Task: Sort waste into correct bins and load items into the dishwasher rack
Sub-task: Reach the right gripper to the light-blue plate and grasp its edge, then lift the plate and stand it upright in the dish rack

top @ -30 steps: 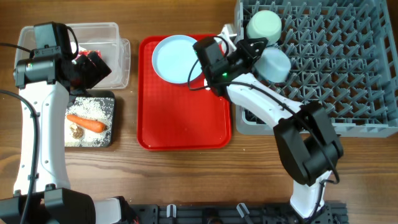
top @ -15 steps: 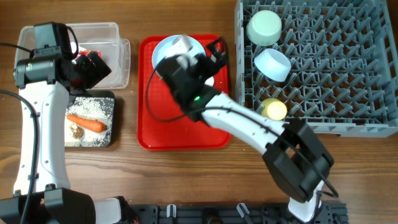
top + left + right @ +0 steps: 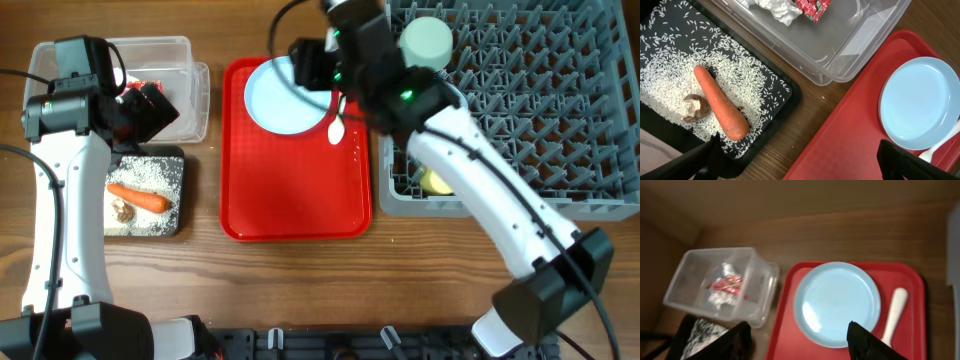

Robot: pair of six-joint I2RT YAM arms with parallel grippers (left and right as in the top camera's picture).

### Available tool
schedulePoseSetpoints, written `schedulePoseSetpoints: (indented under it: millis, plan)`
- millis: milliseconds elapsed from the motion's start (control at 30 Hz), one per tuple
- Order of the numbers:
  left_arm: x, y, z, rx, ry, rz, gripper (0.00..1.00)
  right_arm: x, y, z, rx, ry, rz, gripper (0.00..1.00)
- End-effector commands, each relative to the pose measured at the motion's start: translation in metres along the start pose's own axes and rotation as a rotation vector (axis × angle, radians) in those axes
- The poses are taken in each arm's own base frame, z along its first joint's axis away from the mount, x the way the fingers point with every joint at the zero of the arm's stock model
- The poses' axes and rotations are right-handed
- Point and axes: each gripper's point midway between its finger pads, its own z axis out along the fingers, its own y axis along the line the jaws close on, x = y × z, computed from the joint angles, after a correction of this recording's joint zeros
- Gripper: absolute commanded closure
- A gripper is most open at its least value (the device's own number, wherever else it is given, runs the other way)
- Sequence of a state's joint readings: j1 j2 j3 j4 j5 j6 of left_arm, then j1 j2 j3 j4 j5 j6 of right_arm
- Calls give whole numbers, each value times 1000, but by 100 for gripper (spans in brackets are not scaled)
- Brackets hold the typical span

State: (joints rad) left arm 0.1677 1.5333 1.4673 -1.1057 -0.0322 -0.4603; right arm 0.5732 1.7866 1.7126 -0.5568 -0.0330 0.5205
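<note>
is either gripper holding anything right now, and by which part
Nothing is held. The left gripper and the right gripper both stand open, with nothing between their fingers.

No readable text, brand, label or number in any view, red-and-white wrapper [image 3: 813, 7] in the clear tub [image 3: 866, 44] shows printed markings, too small and blurred to make out
</note>
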Motion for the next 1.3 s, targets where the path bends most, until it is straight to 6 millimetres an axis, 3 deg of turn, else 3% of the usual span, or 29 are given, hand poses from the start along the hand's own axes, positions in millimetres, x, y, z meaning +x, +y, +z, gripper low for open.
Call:
schedulePoseSetpoints:
  millis: [0, 67, 133, 400, 467, 633, 700, 800, 867, 933, 1000, 1067, 1100, 1167, 1233, 1267]
  plan:
    - [-4, 2, -4, -3, -19, 3, 0, 70, -38, 75, 80, 217, 92, 36]
    - [-4, 2, -4, -3, -19, 3, 0, 107, -61, 106, 145, 309, 137, 36]
    - [-4, 2, -4, -3, -19, 3, 0, 141, -81, 123, 203, 400, 144, 36]
    - [-4, 2, -4, -3, -19, 3, 0, 209, -118, 158, 295, 549, 182, 46]
    - [-4, 2, -4, -3, -19, 3, 0, 209, -117, 159, 288, 551, 180, 54]
    - [-4, 2, -4, -3, -19, 3, 0, 207, -116, 154, 286, 558, 182, 96]
    - [-4, 2, -4, -3, -19, 3, 0, 197, -111, 148, 258, 550, 132, 96]
    - [-4, 2, -4, -3, -19, 3, 0, 163, -98, 130, 206, 486, 50, 96]
    - [-4, 2, -4, -3, -19, 3, 0, 125, -90, 106, 176, 411, -18, 96]
    - [-4, 2, -4, -3, -19, 3, 0, 70, -88, 64, 212, 267, -116, 96]
    - [-4, 2, -4, -3, -19, 3, 0, -8, -106, -16, 462, -3, -231, 96]
    - [-4, 2, -4, -3, -19, 3, 0, -58, -130, -89, 731, -229, -225, 96]
    - [-4, 2, -4, -3, -19, 3, 0, -82, -146, -136, 910, -363, -193, 96]
    - [-4, 2, -4, -3, -19, 3, 0, -103, -177, -201, 1220, -477, -186, 96]
    - [-4, 2, -4, -3, -19, 3, 0, -108, -206, -231, 1414, -468, -184, 96]
    - [-4, 2, -4, -3, -19, 3, 0, -109, -233, -243, 1504, -429, -170, 96]
